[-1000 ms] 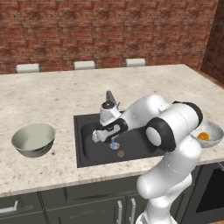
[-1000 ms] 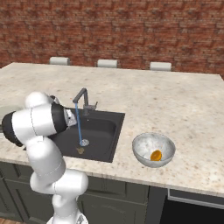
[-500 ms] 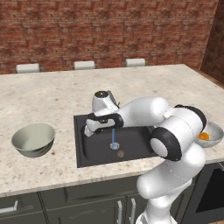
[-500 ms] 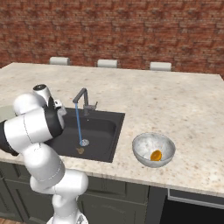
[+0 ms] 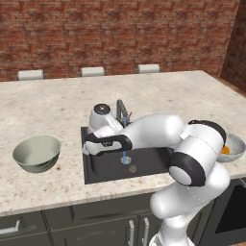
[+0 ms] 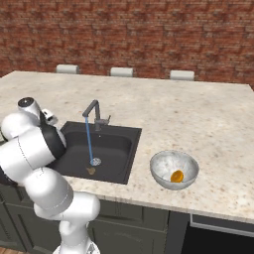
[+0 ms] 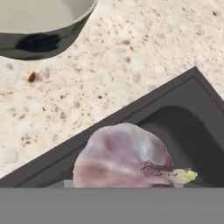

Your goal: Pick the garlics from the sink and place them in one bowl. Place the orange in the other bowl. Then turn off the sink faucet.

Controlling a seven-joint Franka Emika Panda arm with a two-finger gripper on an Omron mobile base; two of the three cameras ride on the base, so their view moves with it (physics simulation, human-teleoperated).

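Clamped in the hand (image 5: 88, 145), the pale pinkish-white garlic bulb (image 7: 124, 157) rides over the dark sink's (image 7: 183, 118) rim; next, release above the plain green-grey bowl (image 5: 36, 153).

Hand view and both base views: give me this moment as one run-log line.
gripper: holds pinkish garlic, over sink left rim | green-grey bowl: empty | orange: in mottled bowl | brown garlic: in sink | faucet: running

A pale pinkish-white garlic bulb (image 7: 124, 157) sits close over the dark charcoal sink's rim (image 7: 131, 111), with the plain green-grey bowl (image 7: 41, 24) farther on the speckled beige counter (image 7: 131, 57).
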